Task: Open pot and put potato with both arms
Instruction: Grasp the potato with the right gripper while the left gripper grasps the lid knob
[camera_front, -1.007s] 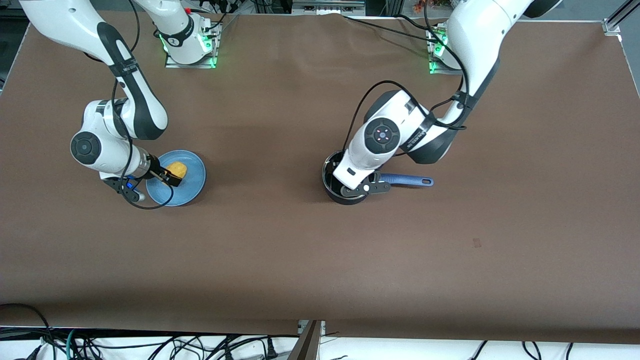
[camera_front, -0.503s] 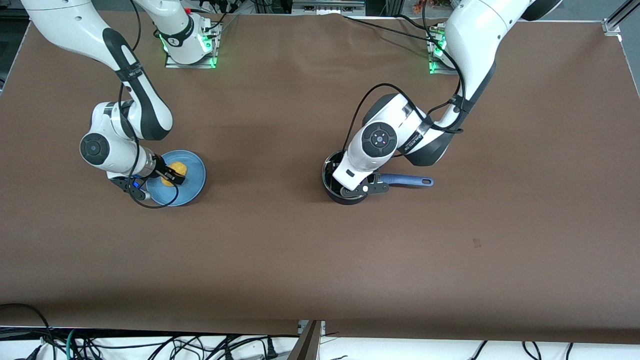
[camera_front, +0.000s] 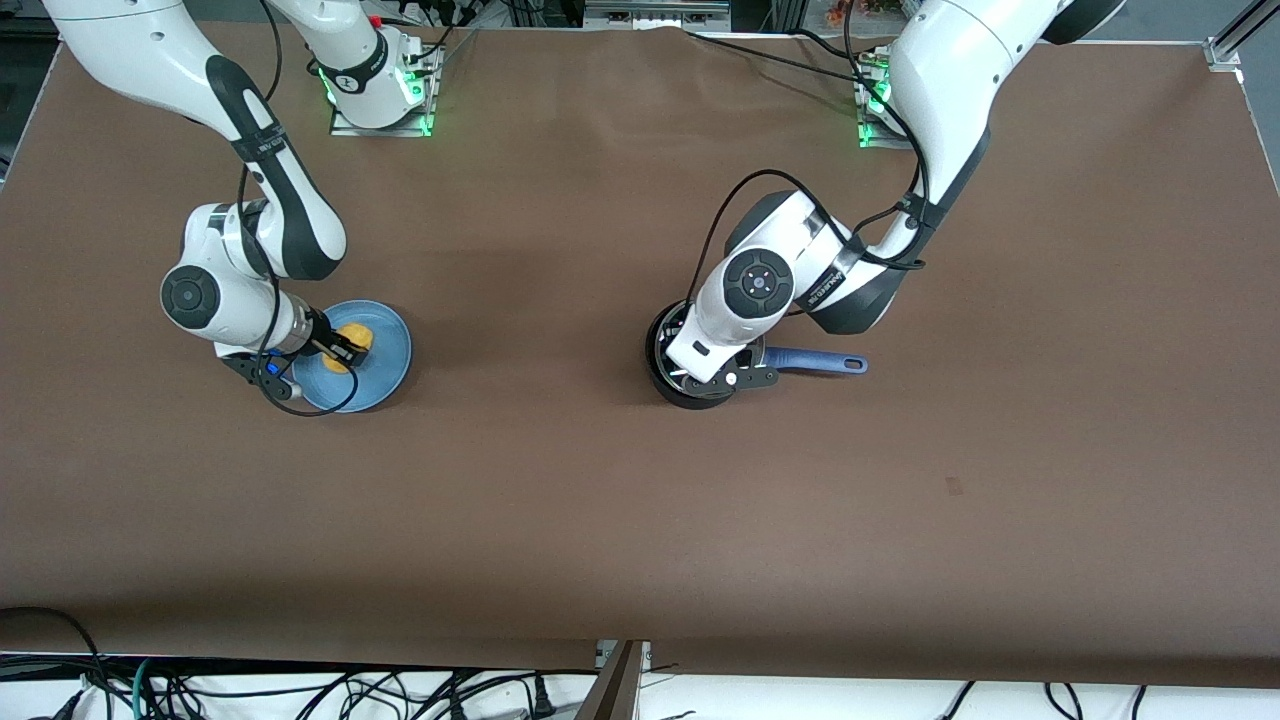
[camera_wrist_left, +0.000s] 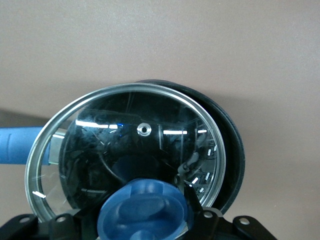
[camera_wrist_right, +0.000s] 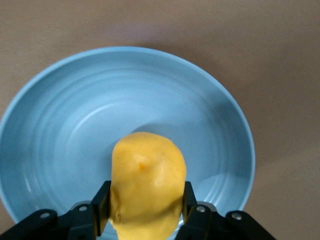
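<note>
The black pot (camera_front: 664, 384) stands mid-table with its blue handle (camera_front: 815, 360) pointing toward the left arm's end. My left gripper (camera_wrist_left: 142, 221) is shut on the blue knob (camera_wrist_left: 142, 202) of the glass lid (camera_wrist_left: 125, 130). The lid sits shifted off centre, so one side of the pot's rim (camera_wrist_left: 234, 150) shows. My right gripper (camera_wrist_right: 145, 207) is shut on the yellow potato (camera_wrist_right: 147, 172), a finger (camera_wrist_right: 101, 205) pressed to each side, over the light-blue plate (camera_wrist_right: 60, 120). In the front view the potato (camera_front: 357, 335) is on or just above the plate (camera_front: 388, 352).
Bare brown table lies all round the pot and the plate. Both arm bases stand at the table's edge farthest from the front camera. Cables hang along the edge nearest that camera.
My right gripper lowered a little over the plate and closed on the potato. My left arm shifted slightly, with the lid now off centre on the pot.
</note>
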